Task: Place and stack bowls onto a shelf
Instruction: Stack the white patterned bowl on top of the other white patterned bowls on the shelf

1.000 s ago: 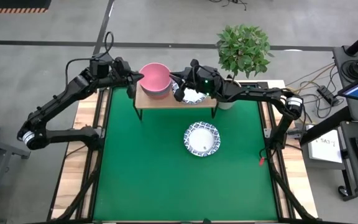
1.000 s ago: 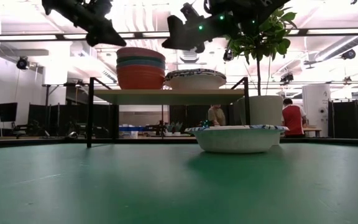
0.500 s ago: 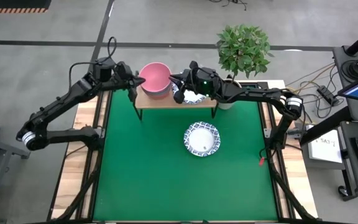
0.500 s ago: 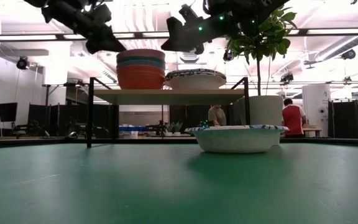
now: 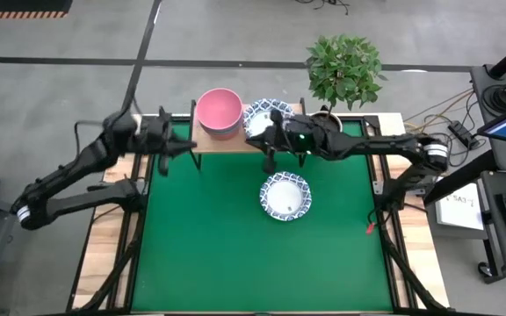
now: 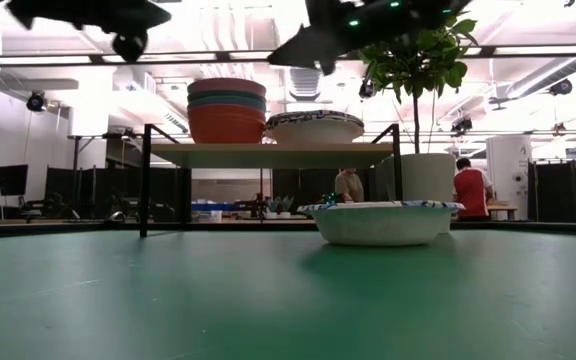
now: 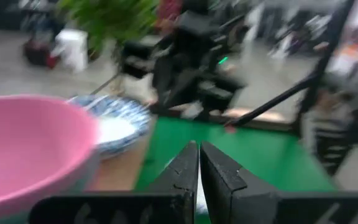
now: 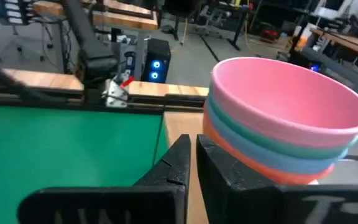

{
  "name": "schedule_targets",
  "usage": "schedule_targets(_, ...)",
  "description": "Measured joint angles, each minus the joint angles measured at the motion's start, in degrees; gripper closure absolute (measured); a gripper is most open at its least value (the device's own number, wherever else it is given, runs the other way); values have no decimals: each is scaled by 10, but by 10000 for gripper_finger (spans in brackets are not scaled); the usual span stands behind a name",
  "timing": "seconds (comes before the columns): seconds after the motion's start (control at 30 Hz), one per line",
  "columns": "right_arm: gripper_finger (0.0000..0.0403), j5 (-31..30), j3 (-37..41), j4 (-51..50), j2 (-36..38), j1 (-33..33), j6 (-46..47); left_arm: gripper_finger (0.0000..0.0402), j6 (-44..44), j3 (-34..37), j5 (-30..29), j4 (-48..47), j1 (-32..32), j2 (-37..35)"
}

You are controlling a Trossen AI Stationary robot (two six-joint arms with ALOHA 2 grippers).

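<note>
A stack of plain bowls, pink bowl on top, stands on the left half of the wooden shelf. From the side, the stack shows pink, teal, blue and red layers. Stacked white bowls with blue rims sit beside it on the shelf's right half. One more patterned bowl rests on the green table. My left gripper hovers shut off the shelf's left end. My right gripper hovers shut just in front of the shelf, above the table. Both wrist views show shut fingers.
A white plant pot with a leafy plant stands at the shelf's right end. Open green table lies near and left of the lone bowl. People show in the room behind, one in a red top.
Both arms have drawn back from the shelf. My left gripper left the pink stack's side and swung toward the table's left and near edge. My right gripper moved off the patterned bowls toward the near edge. The bowls have stayed put.
</note>
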State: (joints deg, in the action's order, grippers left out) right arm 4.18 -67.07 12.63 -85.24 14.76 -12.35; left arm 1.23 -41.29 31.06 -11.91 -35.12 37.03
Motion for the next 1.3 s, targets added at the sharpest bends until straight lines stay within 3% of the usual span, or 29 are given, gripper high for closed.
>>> schedule_targets(0.17, 394, -1, 116, 51, 90, -26, 7, 402, 65, 102, -21, 98, 93, -118)
schedule_targets(0.4, 394, 4, 229, 53, 201, -60, 60, 402, 95, 172, -108, 113, 173, -214)
schedule_targets(0.67, 394, 4, 246, -121, 241, -139, 119, 402, 104, 203, -112, 125, 193, -245)
schedule_targets(0.9, 383, -41, 201, -252, 199, -206, 193, 402, 102, 204, -113, 129, 193, -243)
schedule_targets(1.1, 322, -47, 133, -352, 121, -237, 234, 402, 101, 204, -115, 129, 193, -243)
schedule_targets(1.3, 267, -53, 14, -510, -14, -263, 235, 402, 100, 204, -117, 128, 193, -242)
